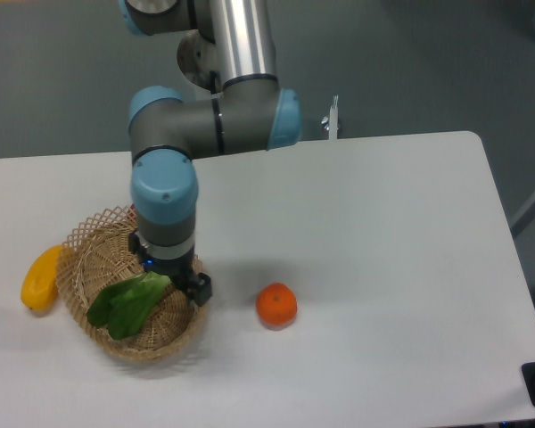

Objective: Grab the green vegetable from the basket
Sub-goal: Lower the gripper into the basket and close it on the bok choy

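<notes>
The green vegetable [125,305], a small bok choy with dark green leaves, lies in the round tan wicker basket [82,259] at the left of the table. My gripper [165,283] hangs straight down over the basket's right side, right at the vegetable's upper right end. The fingers are open, but the wrist and the leaves hide too much for me to tell whether they touch the vegetable.
A yellow oblong fruit [39,278] lies on the table just left of the basket. An orange fruit [276,305] sits on the table to the right of the basket. The white table's front edge runs along the bottom.
</notes>
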